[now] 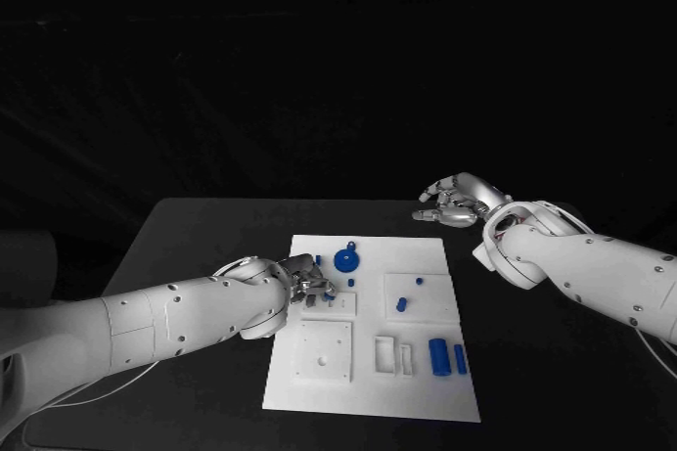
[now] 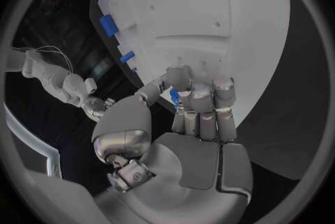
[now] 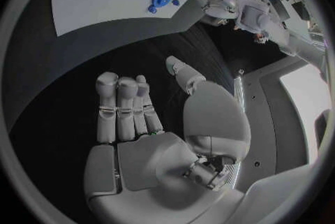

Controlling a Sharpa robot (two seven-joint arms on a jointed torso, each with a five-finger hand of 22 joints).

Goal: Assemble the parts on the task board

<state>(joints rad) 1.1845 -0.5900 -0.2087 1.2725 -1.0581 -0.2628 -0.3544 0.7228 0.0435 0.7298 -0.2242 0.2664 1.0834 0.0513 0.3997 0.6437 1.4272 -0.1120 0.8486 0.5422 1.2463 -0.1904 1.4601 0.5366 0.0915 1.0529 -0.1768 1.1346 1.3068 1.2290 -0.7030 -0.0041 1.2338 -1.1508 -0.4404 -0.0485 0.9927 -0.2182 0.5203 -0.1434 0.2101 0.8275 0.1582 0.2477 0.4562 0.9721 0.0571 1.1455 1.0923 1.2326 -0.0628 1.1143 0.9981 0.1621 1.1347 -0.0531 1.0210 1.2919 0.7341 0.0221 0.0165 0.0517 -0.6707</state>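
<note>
White rectangular task board (image 1: 370,392) at frame centre is holding loose blue parts (image 1: 447,356); assembly seems barely begun. Left hand (image 1: 303,280) is pinching a small blue piece (image 2: 173,96); right hand (image 1: 454,202), upper right, is hovering empty, fingers apart.

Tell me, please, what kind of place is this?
Probably a robotics lab or test bench: a black table carries a white task board with small blue parts, worked by two white arms under dark surroundings.

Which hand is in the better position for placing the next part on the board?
Left, probably: the left hand is over the task board, pinching a small blue part. The right hand is beyond the board, holding nothing.
</note>
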